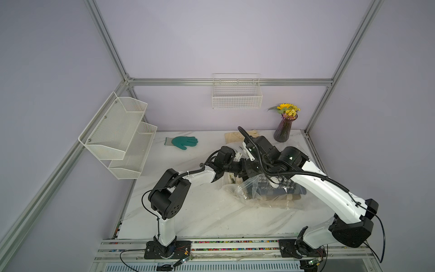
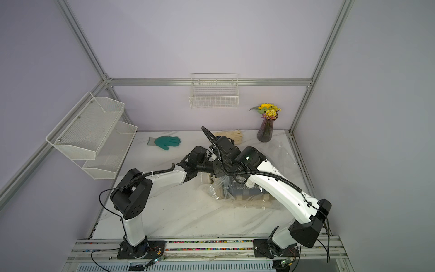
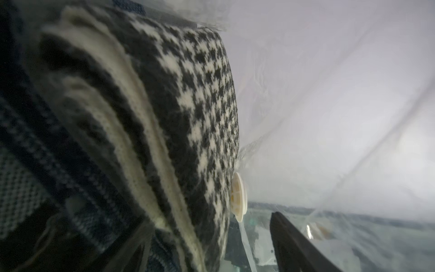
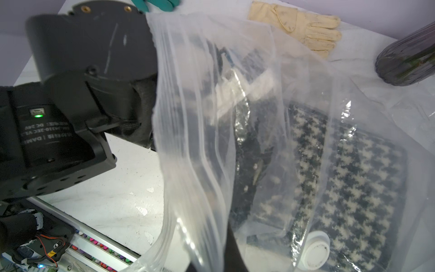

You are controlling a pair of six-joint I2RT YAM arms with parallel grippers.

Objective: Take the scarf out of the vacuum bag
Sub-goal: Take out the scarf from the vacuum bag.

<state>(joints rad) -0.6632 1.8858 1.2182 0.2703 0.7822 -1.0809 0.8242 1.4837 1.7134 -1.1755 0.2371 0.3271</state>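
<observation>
Looking into the vacuum bag, we see the houndstooth scarf lying folded inside it on the table, under the round white valve cap and beneath our right arm in both top views. Our right claw is pinched tight on the film at the bag's mouth and holds it lifted off the table. Our left claw sits inside the bag with its jaws spread wide, one dark finger clear of the scarf's folded edge and nothing gripped.
</observation>
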